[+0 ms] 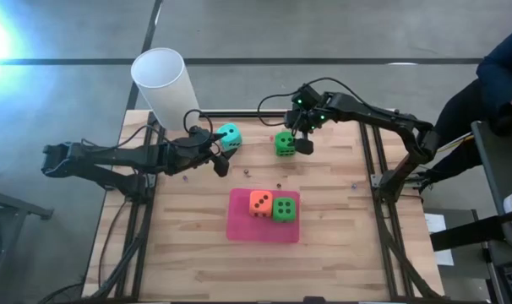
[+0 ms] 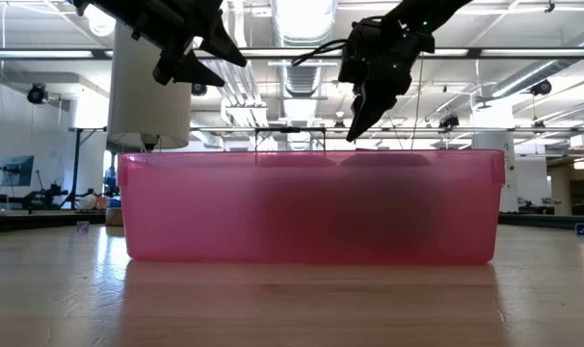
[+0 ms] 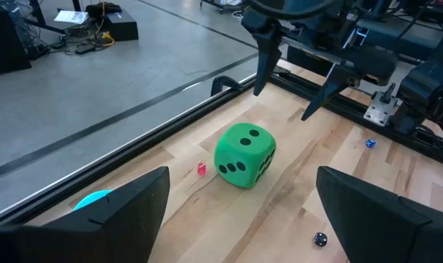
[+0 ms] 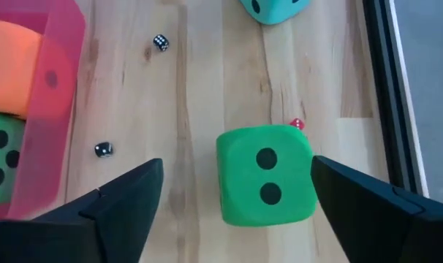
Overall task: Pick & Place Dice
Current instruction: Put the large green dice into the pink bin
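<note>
While the right gripper (image 1: 300,135) hangs over the far part of the table (image 1: 197,245) with its fingers spread wide and nothing between them, a green die (image 1: 285,143) sits on the wood directly under it, apart from both fingers. In the right wrist view this die (image 4: 265,175) lies between the two dark fingers (image 4: 126,201) with two pips on top. The left wrist view shows two pips on its top face and three on a side (image 3: 244,155).

The left gripper (image 1: 220,158) is at the table's far left, also released and empty, with the teal die (image 1: 229,136) just beside its tips on the wood. Only a corner of that die shows in the right wrist view (image 4: 274,9).

A pink tray (image 1: 263,226) sits near the table's middle. It holds the orange die (image 1: 260,202) and the second green die (image 1: 284,208), side by side and touching. The orange one shows three pips on top, the green one four. In the low view the tray's translucent wall (image 2: 311,207) fills the middle.

A white cup (image 1: 165,83) stands at the far left corner. Several tiny dice lie on the wood: a black one (image 4: 161,42), another black one (image 4: 103,150), a red one (image 3: 201,169) and a blue one (image 3: 369,143). A person's dark sleeve (image 1: 501,59) shows at the right edge.

No brand, label or readable writing shows anywhere.
</note>
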Robot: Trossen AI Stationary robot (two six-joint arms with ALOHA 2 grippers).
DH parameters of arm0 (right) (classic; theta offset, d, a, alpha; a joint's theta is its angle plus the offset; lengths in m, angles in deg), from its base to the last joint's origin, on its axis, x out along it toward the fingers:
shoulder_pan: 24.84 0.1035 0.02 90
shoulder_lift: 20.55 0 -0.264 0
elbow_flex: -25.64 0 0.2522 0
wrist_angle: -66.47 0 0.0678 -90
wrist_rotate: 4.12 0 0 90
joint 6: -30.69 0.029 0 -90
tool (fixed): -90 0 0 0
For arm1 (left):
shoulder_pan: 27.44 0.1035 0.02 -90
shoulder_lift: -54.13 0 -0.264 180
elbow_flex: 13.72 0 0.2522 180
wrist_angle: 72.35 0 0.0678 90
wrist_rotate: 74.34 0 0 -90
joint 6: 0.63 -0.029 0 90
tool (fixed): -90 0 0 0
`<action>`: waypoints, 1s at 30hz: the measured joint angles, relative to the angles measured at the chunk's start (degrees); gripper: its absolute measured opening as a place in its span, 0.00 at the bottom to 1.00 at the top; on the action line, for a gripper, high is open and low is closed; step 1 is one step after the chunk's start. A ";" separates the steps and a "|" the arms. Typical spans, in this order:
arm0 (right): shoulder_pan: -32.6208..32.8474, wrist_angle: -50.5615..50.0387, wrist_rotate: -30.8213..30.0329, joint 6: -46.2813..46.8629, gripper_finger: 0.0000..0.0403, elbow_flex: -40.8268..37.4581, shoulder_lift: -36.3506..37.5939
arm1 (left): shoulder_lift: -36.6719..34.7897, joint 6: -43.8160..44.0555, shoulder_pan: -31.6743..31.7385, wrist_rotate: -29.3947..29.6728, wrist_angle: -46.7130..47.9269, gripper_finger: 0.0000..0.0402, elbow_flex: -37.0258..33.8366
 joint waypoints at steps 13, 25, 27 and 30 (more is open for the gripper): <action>-0.48 5.01 -1.23 -4.53 0.99 -4.38 -0.09 | 0.00 0.00 0.00 -0.01 0.01 0.86 0.00; -1.81 9.01 -0.55 -8.16 0.99 -6.13 -4.15 | 0.00 0.00 0.00 -0.02 0.01 0.88 0.00; -1.84 8.12 -0.65 -8.80 0.99 -4.64 -6.06 | 0.00 0.00 0.00 -0.02 0.03 0.87 0.00; -2.08 5.99 -0.96 -9.17 0.99 -2.58 -7.76 | 0.00 0.01 0.02 -0.02 0.06 0.87 0.00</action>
